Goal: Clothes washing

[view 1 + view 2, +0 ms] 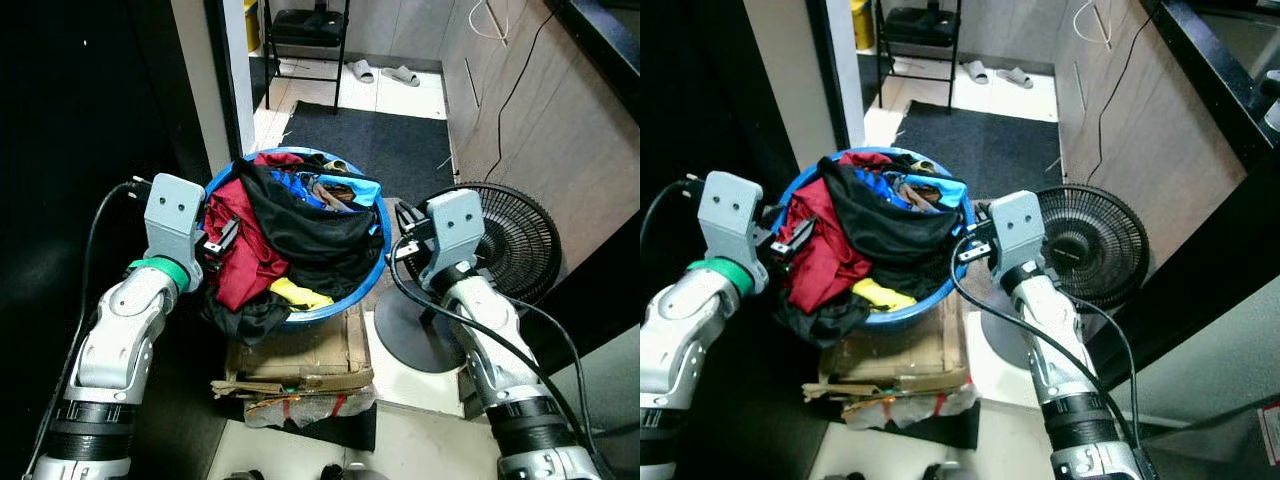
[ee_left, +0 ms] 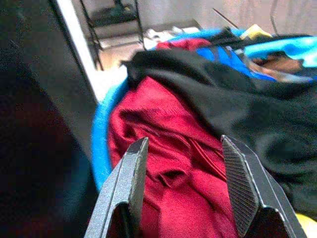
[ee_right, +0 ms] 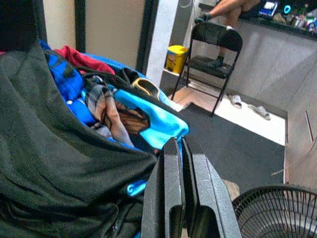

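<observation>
Two silver arms are reaching forward on either side of a blue laundry basin (image 1: pixel 372 282), which is sitting on a stack of flattened cardboard (image 1: pixel 300 362) on the floor. Behind it, a dark floor mat (image 1: pixel 370 140) is lying across the pale tiles, and a black folding chair (image 1: pixel 305 35) is standing further back with a pair of slippers (image 1: pixel 383 72) beside it. A black floor fan (image 1: pixel 520 240) is standing just beside the basin on the robot's right.

Clothes are heaping up over the basin's rim: a black garment (image 1: pixel 310 235) is draping across the middle, a red garment (image 1: pixel 240 255) is lying against the left side, bright blue fabric (image 1: pixel 345 188) is showing toward the back, and a small yellow piece (image 1: pixel 298 294) is peeking out at the front.

At the basin's left edge, the left end effector (image 2: pixel 185 191) is hovering with its fingers (image 2: pixel 124 188) spread apart, the red garment lying between and beyond them. At the basin's right rim, the right end effector (image 3: pixel 183 188) is pointing across the clothes with its fingers pressed together, holding nothing.
</observation>
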You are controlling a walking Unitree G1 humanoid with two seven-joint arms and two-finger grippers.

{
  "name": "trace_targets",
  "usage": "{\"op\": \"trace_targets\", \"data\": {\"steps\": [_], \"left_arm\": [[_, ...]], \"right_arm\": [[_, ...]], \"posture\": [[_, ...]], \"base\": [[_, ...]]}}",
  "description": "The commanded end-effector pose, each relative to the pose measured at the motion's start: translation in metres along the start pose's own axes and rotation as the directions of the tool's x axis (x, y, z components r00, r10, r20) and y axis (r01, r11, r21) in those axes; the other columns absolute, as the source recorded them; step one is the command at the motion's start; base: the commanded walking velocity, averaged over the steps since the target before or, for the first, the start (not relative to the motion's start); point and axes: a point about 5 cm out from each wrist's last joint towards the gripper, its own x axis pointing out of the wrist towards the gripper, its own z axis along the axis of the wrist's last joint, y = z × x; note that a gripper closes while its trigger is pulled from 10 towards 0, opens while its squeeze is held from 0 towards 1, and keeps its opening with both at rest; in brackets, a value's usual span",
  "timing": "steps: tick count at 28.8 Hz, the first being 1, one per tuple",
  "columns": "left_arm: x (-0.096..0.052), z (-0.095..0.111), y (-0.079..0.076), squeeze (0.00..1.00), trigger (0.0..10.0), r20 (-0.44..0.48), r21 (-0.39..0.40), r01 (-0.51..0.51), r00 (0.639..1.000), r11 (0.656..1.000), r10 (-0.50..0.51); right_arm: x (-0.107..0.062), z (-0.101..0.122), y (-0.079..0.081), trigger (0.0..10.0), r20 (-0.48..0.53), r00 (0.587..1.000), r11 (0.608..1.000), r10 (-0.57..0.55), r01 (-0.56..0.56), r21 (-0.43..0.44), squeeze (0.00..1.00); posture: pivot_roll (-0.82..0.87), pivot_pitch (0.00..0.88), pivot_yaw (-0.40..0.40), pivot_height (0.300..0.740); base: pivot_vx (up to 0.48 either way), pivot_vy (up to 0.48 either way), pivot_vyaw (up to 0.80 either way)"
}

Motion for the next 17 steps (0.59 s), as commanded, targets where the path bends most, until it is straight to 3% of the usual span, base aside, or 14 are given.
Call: {"op": "trace_targets", "data": {"steps": [1, 7, 11, 17], "left_arm": [[-0.001, -0.009, 0.001, 0.00, 10.0, -0.047, -0.030, 0.008, 0.999, 1.000, -0.009], [-0.004, -0.032, 0.009, 0.00, 10.0, -0.185, -0.044, -0.064, 0.981, 0.997, 0.055], [-0.006, -0.028, 0.014, 0.00, 10.0, -0.179, -0.099, -0.097, 0.981, 0.990, 0.079], [-0.008, -0.038, 0.022, 0.00, 10.0, -0.257, -0.147, -0.162, 0.959, 0.976, 0.120]], "right_arm": [[-0.001, -0.003, -0.001, 10.0, -0.007, 1.000, 1.000, 0.002, -0.002, -0.004, 0.00], [-0.004, -0.003, -0.004, 10.0, -0.011, 1.000, 1.000, -0.007, 0.006, -0.007, 0.00], [-0.004, -0.003, -0.002, 10.0, -0.012, 1.000, 1.000, -0.002, 0.002, -0.006, 0.00], [-0.002, -0.002, 0.000, 10.0, -0.006, 1.000, 1.000, 0.001, -0.001, -0.002, 0.00]], "posture": [[-0.01, 0.074, 0.005, 0.740], [-0.01, 0.079, 0.004, 0.740], [-0.01, 0.081, 0.003, 0.740], [-0.01, 0.092, 0.006, 0.740]], "base": [[0.000, 0.000, 0.00], [0.000, 0.000, 0.00], [0.000, 0.000, 0.00], [0.000, 0.000, 0.00]]}}
